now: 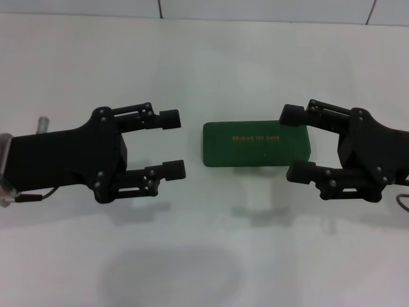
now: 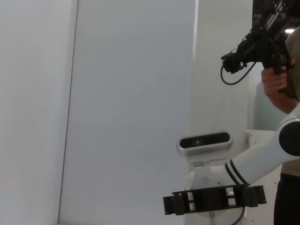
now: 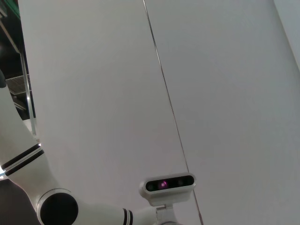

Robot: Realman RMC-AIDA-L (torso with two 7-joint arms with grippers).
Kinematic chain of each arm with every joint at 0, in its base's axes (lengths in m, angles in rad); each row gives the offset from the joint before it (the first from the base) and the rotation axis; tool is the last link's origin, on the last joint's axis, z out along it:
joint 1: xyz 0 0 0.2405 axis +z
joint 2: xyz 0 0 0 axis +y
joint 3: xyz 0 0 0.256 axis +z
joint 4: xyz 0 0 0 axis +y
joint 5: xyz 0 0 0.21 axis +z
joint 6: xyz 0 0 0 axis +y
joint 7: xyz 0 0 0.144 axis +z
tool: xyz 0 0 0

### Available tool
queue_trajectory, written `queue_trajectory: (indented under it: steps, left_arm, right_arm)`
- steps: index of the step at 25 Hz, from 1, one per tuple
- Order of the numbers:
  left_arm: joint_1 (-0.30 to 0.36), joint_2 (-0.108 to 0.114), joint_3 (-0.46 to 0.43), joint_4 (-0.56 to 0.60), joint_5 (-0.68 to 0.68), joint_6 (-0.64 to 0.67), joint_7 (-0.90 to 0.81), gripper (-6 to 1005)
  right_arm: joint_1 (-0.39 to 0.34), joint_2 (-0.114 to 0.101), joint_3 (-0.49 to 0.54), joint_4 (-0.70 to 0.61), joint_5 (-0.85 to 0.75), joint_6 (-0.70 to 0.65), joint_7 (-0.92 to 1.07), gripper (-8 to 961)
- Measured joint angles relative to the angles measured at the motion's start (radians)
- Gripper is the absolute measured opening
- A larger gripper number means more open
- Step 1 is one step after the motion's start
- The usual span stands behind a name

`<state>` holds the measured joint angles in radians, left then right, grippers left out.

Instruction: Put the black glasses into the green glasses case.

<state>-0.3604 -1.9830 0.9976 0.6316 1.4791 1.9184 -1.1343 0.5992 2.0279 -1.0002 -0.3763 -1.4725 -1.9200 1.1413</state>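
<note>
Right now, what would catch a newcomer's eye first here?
The green glasses case lies shut on the white table, gold lettering on its lid. The left gripper and the right gripper, both black and open, hover on either side, pointing at it. No glasses are in view.

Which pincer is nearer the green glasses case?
Right. The right pincer is at the green glasses case's right end; the left pincer sits apart off its left end.

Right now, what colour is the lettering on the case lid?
Gold, on the green glasses case; head view shows it best.
</note>
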Motion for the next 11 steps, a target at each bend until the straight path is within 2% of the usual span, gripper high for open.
queue_trajectory:
  steps: [11]
  left_arm:
    - [0.003, -0.012, -0.002, -0.001, 0.008, -0.013, 0.004, 718]
  right_arm:
    - [0.001, 0.0, 0.0, 0.022, 0.0, 0.001, -0.008, 846]
